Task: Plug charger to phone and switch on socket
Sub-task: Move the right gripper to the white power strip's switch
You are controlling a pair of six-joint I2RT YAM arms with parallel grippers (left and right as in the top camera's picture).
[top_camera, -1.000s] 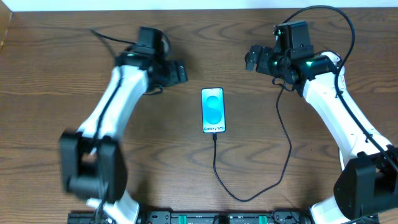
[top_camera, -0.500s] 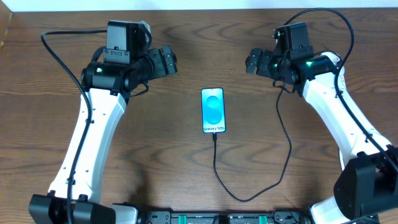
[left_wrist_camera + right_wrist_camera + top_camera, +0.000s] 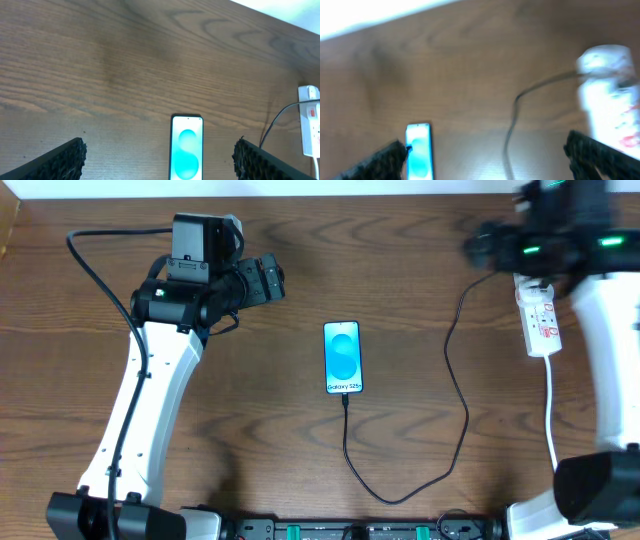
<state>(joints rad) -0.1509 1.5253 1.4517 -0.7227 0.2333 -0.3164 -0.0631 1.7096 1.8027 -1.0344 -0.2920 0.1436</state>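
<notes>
The phone (image 3: 342, 358) lies flat mid-table with its blue screen lit; it also shows in the left wrist view (image 3: 186, 150) and, blurred, in the right wrist view (image 3: 418, 152). The charger (image 3: 462, 395) is a thin black cable. It loops from the phone's bottom edge toward the table front, then runs up to the white socket (image 3: 541, 320) at the far right. My left gripper (image 3: 275, 280) hangs open to the upper left of the phone, holding nothing (image 3: 160, 164). My right gripper (image 3: 480, 246) is motion-blurred left of the socket's far end, open and empty (image 3: 487, 160).
A white cord (image 3: 551, 415) runs from the socket toward the table's front edge on the right. The socket (image 3: 610, 95) and cable (image 3: 512, 125) appear blurred in the right wrist view. The table's back edge meets a white wall.
The right arm has swung right and toward the back, uncovering the socket, and is still blurred. The left arm rose into its present pose less than a second ago and has held still since.
</notes>
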